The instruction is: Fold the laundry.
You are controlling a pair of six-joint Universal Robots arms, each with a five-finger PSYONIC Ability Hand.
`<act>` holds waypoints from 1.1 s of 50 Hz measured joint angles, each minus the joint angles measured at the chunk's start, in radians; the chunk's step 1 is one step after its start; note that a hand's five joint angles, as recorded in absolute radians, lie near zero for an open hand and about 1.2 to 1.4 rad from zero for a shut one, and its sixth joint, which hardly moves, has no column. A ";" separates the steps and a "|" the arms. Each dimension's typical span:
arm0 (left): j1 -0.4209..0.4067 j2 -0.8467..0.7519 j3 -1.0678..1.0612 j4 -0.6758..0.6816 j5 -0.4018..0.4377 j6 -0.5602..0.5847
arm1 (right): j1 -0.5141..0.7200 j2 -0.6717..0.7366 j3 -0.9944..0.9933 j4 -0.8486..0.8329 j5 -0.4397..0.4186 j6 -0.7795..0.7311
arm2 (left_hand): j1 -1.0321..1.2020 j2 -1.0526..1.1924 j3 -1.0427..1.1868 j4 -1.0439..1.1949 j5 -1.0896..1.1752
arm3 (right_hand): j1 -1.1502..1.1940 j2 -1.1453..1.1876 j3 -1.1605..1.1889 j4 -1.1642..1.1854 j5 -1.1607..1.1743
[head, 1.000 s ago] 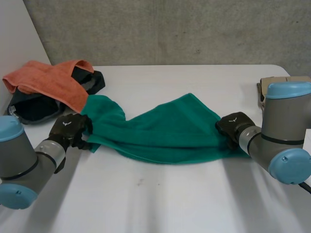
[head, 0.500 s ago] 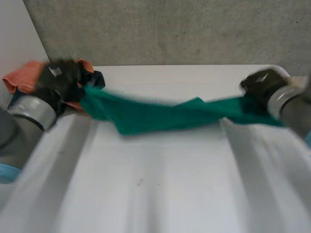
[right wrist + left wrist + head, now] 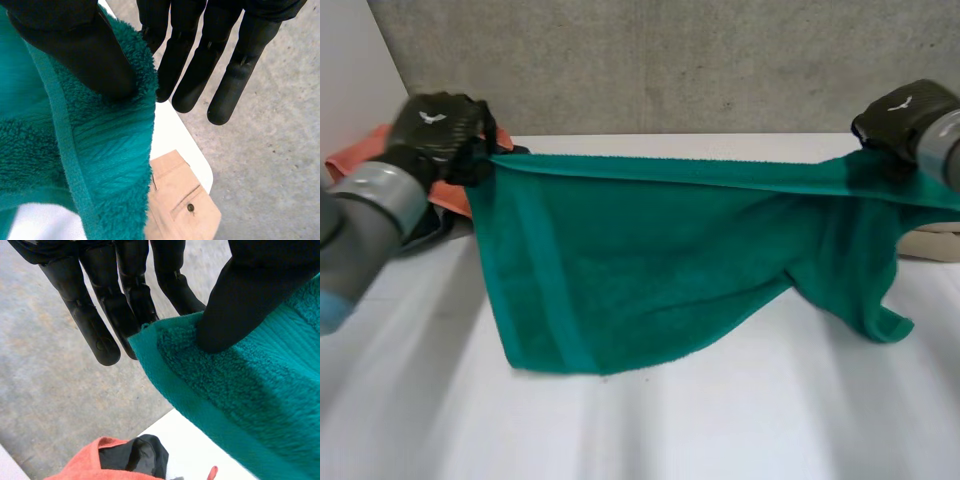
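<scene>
Over table (image 3: 740, 420), plush terry towel (image 3: 650, 260)

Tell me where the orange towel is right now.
In the head view the orange towel lies at the far left of the table, just behind the left hand, which pinches a corner of the green towel.

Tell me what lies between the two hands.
In the head view, the green towel spans the gap, its top edge stretched from the left hand to the right hand, each pinching that edge.
</scene>
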 measured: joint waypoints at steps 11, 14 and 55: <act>-0.100 -0.220 0.428 0.478 -0.134 0.023 | 0.015 0.216 -0.403 -0.389 0.089 0.309 | 0.000 0.001 0.001 0.000 0.000 | 0.000 0.000 0.001 0.000 0.000; -0.100 -0.212 0.466 0.575 -0.155 -0.011 | 0.012 0.183 -0.407 -0.495 0.090 0.376 | 0.000 0.001 0.001 0.000 0.000 | 0.000 0.000 0.001 0.000 0.000; -0.110 -0.006 -0.305 0.474 -0.077 -0.046 | -0.097 0.104 0.169 -0.093 -0.061 0.328 | 0.000 0.001 0.001 0.000 0.000 | -0.863 -0.925 -0.938 -0.942 -0.948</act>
